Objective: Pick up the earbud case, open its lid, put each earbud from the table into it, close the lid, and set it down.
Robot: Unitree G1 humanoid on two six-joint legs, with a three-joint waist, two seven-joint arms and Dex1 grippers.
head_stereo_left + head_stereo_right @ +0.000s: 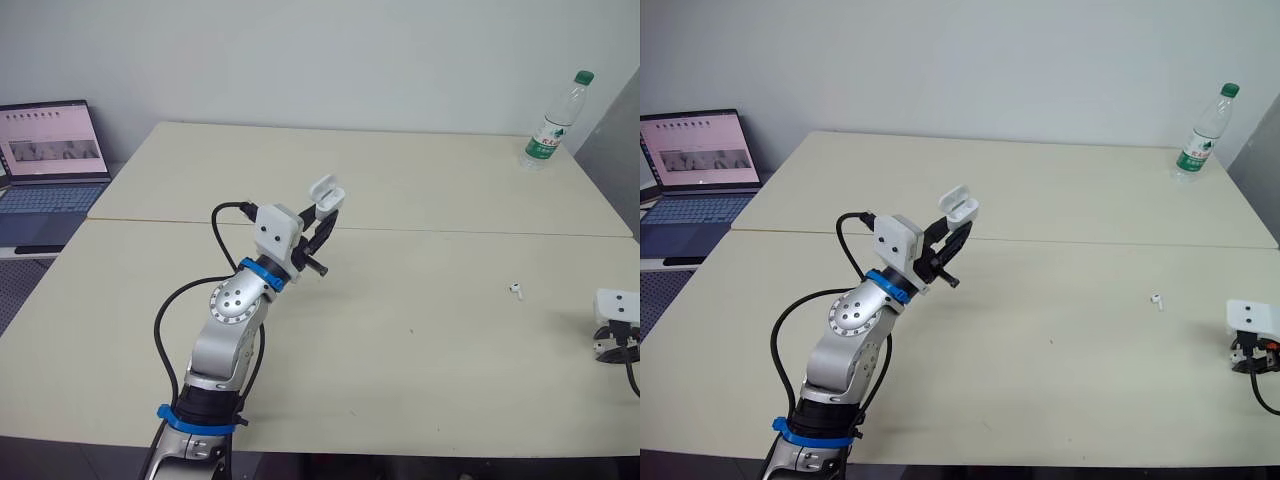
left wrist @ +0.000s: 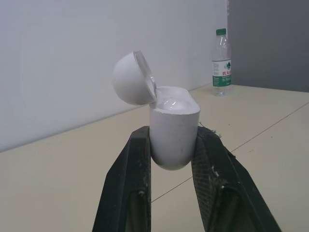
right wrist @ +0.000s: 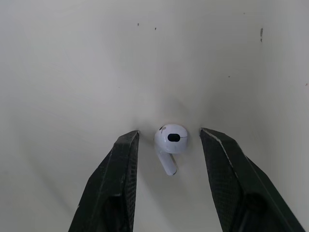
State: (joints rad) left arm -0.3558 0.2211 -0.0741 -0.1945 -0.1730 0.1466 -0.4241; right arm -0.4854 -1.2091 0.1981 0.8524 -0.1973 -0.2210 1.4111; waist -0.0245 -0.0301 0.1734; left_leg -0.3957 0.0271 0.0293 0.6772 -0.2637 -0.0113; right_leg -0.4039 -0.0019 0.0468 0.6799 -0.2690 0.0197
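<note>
Holding earbud case (image 2: 174, 137) upright, lid hinged open at top, clamped between left fingers (image 2: 128, 183).
Straddling one earbud (image 3: 170, 140) on worktop (image 3: 72, 72), right fingers (image 3: 116, 183) spread, not touching; another earbud (image 1: 516, 290) apart.

The earbud case (image 2: 174, 130) and earbud (image 3: 170, 140) are white, the fingers (image 2: 129, 186) black.

Head view: laptop (image 1: 50, 170) cut by frame's left edge. My R gripper (image 1: 610, 347) cut by right edge, fingertips visible below its white wrist cam (image 1: 618, 305). Loose earbud (image 1: 516, 290) too small to tell orientation. Earbud case (image 2: 174, 116): bottom hidden in my L gripper (image 2: 172, 133), can't tell what's inside. Bottle (image 1: 553, 122) label unreadable.
</note>
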